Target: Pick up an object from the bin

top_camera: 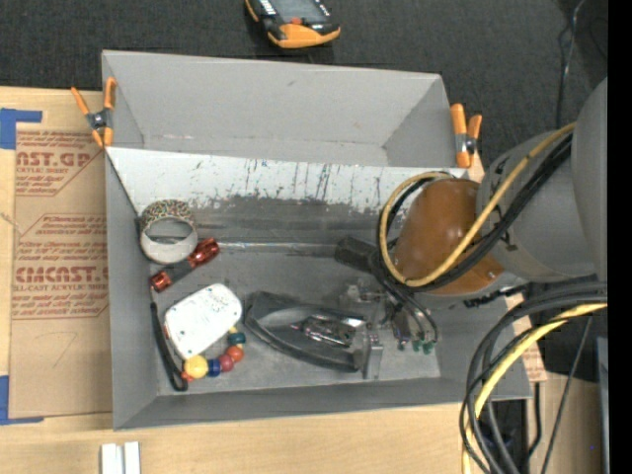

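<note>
My gripper (376,322) is low in the bin's right half, under the arm's orange dome. Its tip is at the right end of a long black thing with a shiny metal middle (301,332), which lies flat along the bin's front. Whether it touches that thing I cannot tell. To the left lies a white oval thing (201,318) with a black cord, and a string of coloured beads (215,360) at its front edge.
A leopard-patterned ring (168,231) stands by the left wall, and a small red piece (185,265) lies just beside it. The arm and its cables cover the bin's right side. Bare floor runs along the back wall.
</note>
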You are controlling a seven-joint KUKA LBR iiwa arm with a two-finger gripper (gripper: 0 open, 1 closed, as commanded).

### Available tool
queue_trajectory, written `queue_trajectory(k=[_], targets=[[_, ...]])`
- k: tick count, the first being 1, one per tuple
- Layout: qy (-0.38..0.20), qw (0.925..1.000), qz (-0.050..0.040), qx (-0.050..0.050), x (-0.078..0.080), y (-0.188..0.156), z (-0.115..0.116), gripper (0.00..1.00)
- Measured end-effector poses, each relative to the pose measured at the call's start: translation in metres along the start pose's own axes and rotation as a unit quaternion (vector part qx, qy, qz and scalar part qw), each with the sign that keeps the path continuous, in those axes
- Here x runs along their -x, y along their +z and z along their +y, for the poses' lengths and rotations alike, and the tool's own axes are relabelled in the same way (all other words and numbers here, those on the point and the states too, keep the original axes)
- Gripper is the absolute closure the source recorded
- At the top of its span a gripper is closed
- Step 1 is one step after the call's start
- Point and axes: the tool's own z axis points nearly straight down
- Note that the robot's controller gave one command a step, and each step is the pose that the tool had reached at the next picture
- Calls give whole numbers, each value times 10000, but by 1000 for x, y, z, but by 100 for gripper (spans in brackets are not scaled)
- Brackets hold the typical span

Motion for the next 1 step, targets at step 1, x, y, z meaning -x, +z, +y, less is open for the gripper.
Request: queue_trajectory(k=[1], targets=[[155,9998,132,0,-4,-10,21,100]])
